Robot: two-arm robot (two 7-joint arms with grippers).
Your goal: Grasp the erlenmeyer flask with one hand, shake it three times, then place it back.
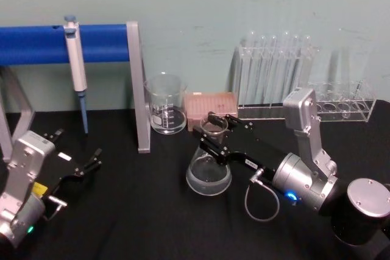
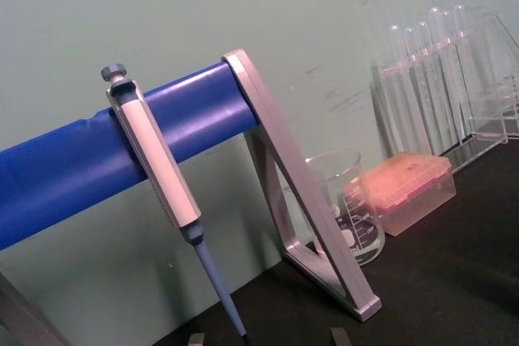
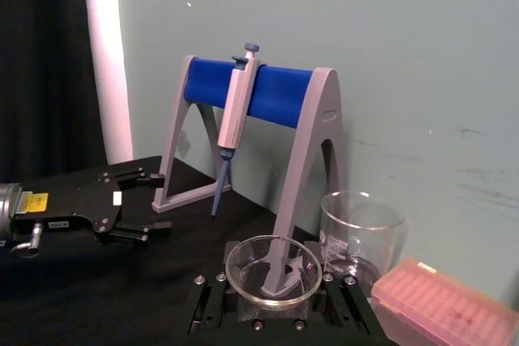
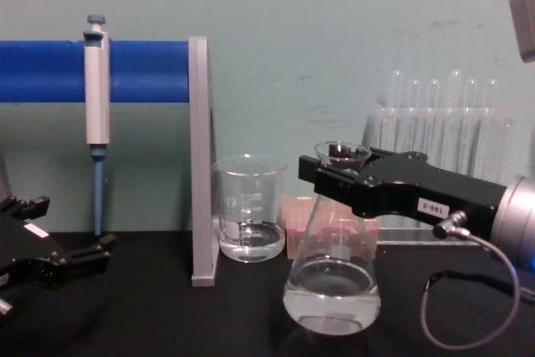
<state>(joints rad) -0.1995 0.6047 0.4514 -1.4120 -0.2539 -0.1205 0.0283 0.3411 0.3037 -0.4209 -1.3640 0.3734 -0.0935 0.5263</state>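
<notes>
Slippage is your worry: your right gripper (image 1: pixel 212 131) pinches the flask (image 1: pixel 209 173) by its smooth neck, mid-table before the beaker (image 1: pixel 165 105), so hard shaking could slosh liquid (image 1: pixel 208 182) or drop it, while your left gripper (image 1: pixel 79 149) idles wide-open at left.

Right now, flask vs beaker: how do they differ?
Shape: the erlenmeyer flask is conical with a narrow neck; the beaker is a straight cylinder with a wide mouth. State: the right claw is shut around the flask's neck; the beaker stands free. Place: the flask is nearer the robot than the beaker. Both are clear glass with a little clear liquid. The left claw idles open, far left.
</notes>
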